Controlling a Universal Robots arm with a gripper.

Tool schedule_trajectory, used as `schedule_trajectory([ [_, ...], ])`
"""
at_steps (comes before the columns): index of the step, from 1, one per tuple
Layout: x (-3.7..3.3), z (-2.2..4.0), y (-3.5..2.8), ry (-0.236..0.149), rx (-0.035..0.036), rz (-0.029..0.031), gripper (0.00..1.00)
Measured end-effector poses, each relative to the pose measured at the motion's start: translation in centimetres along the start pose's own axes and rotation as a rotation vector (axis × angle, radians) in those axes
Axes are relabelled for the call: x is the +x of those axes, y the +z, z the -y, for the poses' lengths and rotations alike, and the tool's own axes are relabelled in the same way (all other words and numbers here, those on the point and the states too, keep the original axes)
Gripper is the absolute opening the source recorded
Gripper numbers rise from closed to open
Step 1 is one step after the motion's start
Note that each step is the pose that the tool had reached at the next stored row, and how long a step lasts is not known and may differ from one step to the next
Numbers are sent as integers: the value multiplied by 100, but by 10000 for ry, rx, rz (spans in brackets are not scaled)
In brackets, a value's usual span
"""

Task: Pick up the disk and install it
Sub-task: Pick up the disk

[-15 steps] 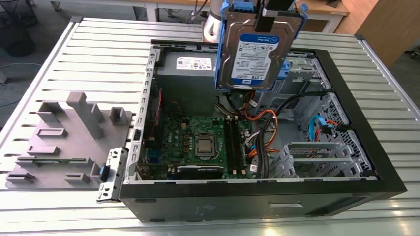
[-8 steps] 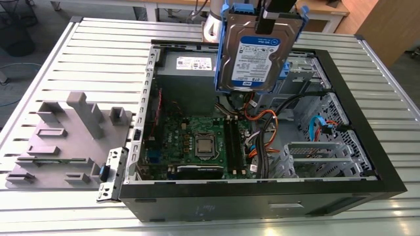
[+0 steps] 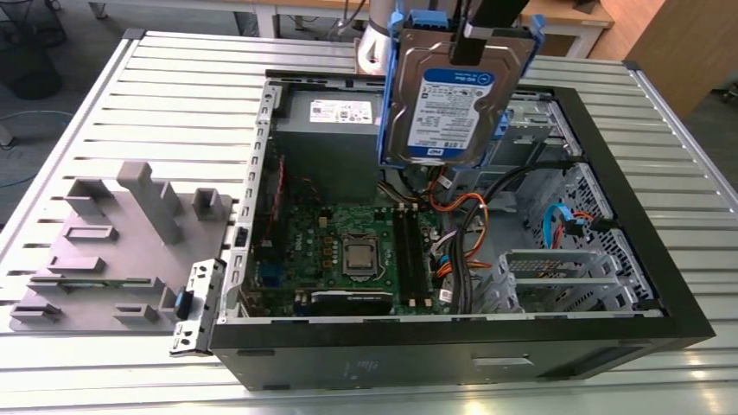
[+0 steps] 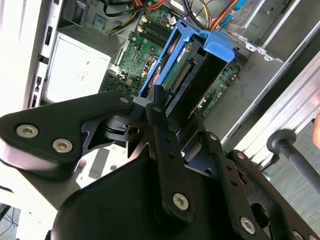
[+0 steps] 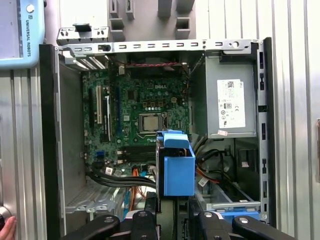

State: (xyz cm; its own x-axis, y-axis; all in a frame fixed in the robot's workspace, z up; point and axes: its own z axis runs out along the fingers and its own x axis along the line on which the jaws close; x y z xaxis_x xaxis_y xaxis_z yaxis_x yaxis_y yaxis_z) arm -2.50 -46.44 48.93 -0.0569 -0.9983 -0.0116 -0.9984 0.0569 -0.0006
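Observation:
The disk point(image 3: 454, 108), a silver drive with a blue-and-white label and blue side rails, hangs upright over the far right part of the open computer case point(image 3: 645, 285). My gripper point(image 3: 467, 39) is shut on its top edge. In the second wrist view the black fingers point(image 4: 159, 107) clamp the disk point(image 4: 186, 62), which points down toward the motherboard. In the first wrist view the disk's blue rail point(image 5: 177, 167) sticks out from the gripper point(image 5: 172, 202), above the cables next to the power supply.
The case holds a motherboard point(image 3: 346, 251), a grey power supply point(image 3: 328, 121), orange and black cables point(image 3: 461, 220) and a metal drive cage point(image 3: 548, 277). A grey foam fixture point(image 3: 116, 242) lies on the slatted table point(image 3: 173, 86). A person's fingertip point(image 5: 6, 227) shows beside the case.

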Motion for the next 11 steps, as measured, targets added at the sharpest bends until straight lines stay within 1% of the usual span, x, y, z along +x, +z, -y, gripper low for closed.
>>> schedule_trajectory([
  [9,99,6,-1,1,0,-1,35],
  [11,177,10,-2,0,1,-3,35],
])
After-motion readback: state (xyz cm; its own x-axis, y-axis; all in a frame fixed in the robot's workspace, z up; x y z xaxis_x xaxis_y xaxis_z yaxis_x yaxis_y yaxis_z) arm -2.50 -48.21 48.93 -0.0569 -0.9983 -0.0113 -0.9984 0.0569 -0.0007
